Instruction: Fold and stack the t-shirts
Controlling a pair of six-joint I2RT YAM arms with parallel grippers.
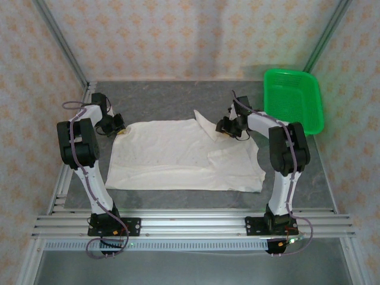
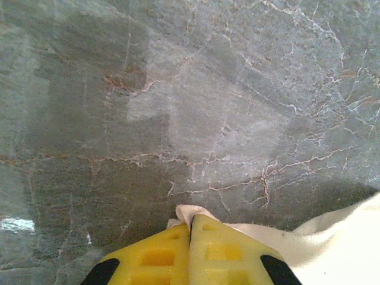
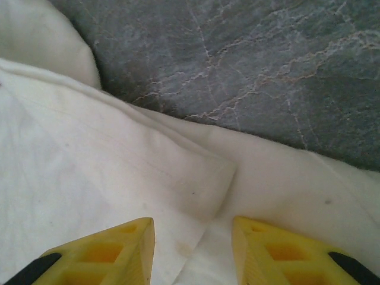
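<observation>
The off-white t-shirt (image 1: pixel 178 157) lies spread flat on the grey table, plain face up, with a folded flap at its far right. My left gripper (image 1: pixel 120 132) sits at the shirt's far left corner. In the left wrist view that gripper (image 2: pixel 191 228) is shut on a small pinch of t-shirt (image 2: pixel 332 249) cloth that pokes out past the yellow tips. My right gripper (image 1: pixel 224 132) hovers at the far right flap. Seen from the right wrist, it (image 3: pixel 192 221) stands open over the t-shirt (image 3: pixel 89 154), with a folded corner lying below the gap.
A green plastic basket (image 1: pixel 294 98) stands at the back right of the table, close to the right arm. Bare grey marbled table (image 1: pixel 172 98) stretches behind the shirt. Metal frame rails (image 1: pixel 190 222) run along the near edge.
</observation>
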